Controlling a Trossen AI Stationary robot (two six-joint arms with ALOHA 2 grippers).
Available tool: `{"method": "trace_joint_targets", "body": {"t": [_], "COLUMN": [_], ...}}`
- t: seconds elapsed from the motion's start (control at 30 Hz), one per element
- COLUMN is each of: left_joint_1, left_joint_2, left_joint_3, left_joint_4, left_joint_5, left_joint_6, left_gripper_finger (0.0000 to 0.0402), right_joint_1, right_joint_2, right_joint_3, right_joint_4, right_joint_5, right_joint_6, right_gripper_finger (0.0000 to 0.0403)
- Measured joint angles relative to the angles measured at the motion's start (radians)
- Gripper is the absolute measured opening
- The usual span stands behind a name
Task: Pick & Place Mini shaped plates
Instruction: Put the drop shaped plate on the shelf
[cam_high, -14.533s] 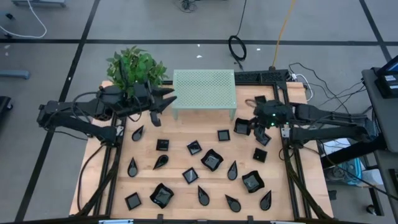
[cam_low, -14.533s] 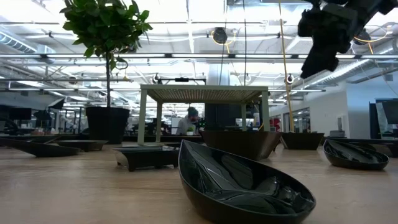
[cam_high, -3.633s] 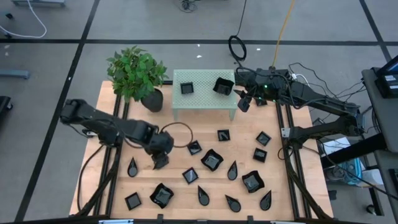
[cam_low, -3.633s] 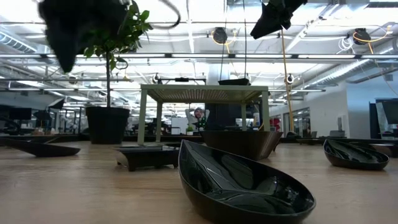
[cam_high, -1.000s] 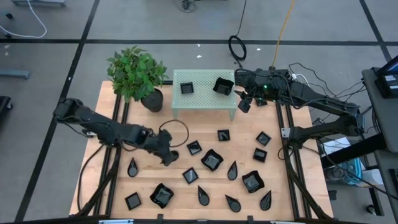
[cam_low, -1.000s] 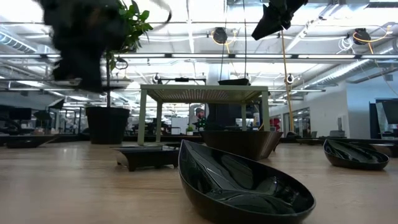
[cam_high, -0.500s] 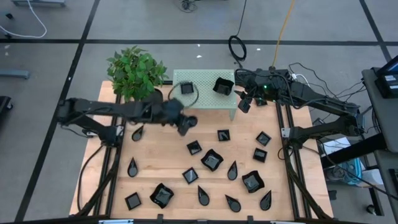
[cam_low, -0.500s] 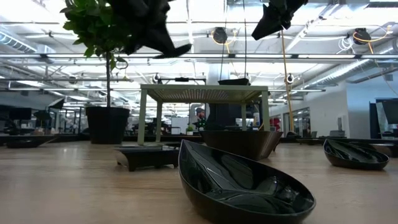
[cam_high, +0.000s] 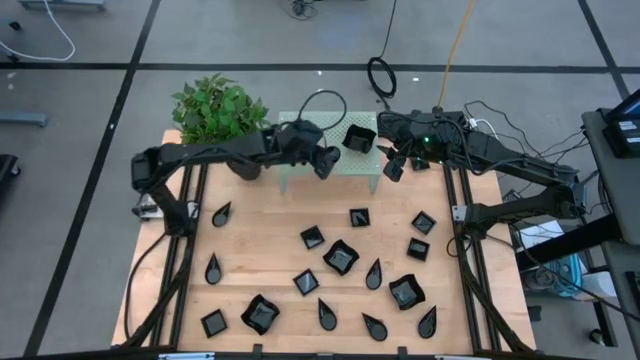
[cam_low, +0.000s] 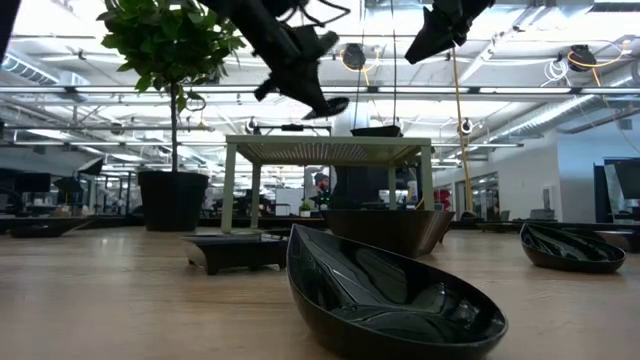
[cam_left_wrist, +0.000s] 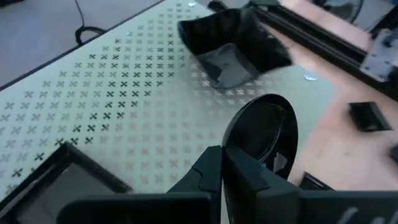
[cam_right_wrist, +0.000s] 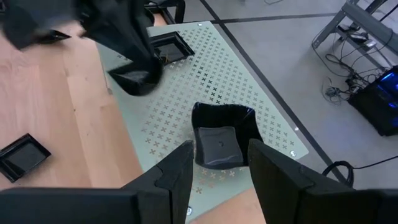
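Left claw (cam_left_wrist: 222, 163) pinches a teardrop plate (cam_left_wrist: 261, 134) over the perforated stand's (cam_left_wrist: 112, 93) bare middle.

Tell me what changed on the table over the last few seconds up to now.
The left gripper picked a teardrop plate off the wooden table on the left side and carried it up over the green perforated stand, jaws shut on it. The right gripper stayed beside the stand's right end, jaws open. The wavy-edged plate and the flat square plate on the stand did not move.
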Motion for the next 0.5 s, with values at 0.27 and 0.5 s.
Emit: {"method": "trace_joint_targets", "body": {"t": [0.27, 0.5], "left_joint_1": [0.041, 0.071], "left_joint_2": [0.066, 0.064], "left_joint_3": [0.028, 0.029], "left_joint_4": [-0.015, -0.013], "left_joint_5": [0.004, -0.004], "left_joint_6": [-0.002, 0.035], "left_gripper_finger": [0.0015, 0.0005], "right_joint_1": [-0.002, -0.002], "right_joint_2": [0.0, 0.0], "right_joint_3": [0.0, 0.0], "right_joint_4": [0.0, 0.0], "right_joint_5": [0.0, 0.0], "right_joint_6": [-0.03, -0.052], "right_gripper_finger": [0.0141, 0.0141]}}
